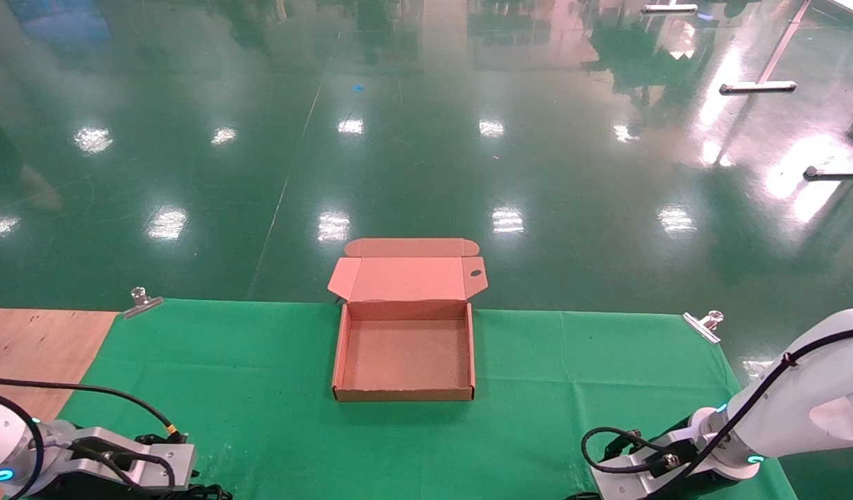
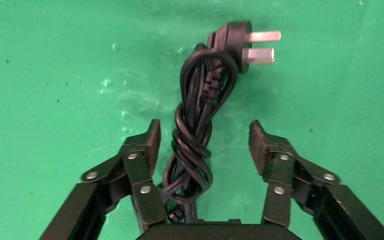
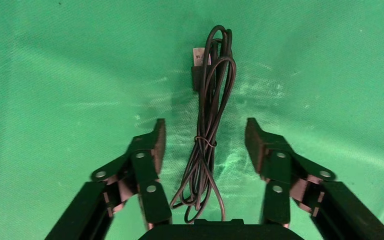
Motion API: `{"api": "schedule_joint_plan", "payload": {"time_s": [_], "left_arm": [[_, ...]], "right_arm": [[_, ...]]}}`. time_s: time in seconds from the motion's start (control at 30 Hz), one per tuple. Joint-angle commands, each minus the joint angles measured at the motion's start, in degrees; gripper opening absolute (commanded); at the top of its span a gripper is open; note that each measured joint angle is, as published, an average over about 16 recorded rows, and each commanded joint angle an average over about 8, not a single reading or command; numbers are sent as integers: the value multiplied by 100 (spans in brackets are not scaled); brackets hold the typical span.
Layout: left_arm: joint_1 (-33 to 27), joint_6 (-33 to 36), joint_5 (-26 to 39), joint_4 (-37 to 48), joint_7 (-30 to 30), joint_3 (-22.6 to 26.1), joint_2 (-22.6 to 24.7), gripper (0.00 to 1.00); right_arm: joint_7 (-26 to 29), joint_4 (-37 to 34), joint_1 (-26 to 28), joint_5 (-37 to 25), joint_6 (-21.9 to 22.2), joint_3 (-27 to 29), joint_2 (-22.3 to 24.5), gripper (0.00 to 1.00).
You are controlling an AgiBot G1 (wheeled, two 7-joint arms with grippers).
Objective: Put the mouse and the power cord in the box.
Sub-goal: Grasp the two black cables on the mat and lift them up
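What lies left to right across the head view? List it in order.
left gripper → wood tabletop → left clip → box → right clip → right arm

green cloth (image 1: 259,389), two metal clips (image 1: 142,301), wooden tabletop (image 1: 30,347)

The box (image 1: 404,354) lies open, lid folded back; only its low walls border the way in. Bare green desk (image 1: 259,361) flanks it. The power cord (image 2: 196,135) lies between the left tool's (image 2: 203,142) spread fingers.
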Motion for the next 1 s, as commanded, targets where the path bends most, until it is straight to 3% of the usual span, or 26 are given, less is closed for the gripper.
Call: {"api": "schedule_joint_plan", "payload": {"time_s": [0.03, 0.67, 1.0], "left_arm": [[-5, -3, -9, 29, 28, -6, -17, 0], [-60, 67, -44, 141, 145, -31, -22, 0], [-639, 524, -74, -21, 225, -52, -128, 0]], "right_arm": [[-30, -49, 8, 5, 0, 3, -12, 0], [-192, -347, 146, 32, -73, 18, -129, 0], [-350, -208, 732, 263, -486, 181, 81, 0]]}}
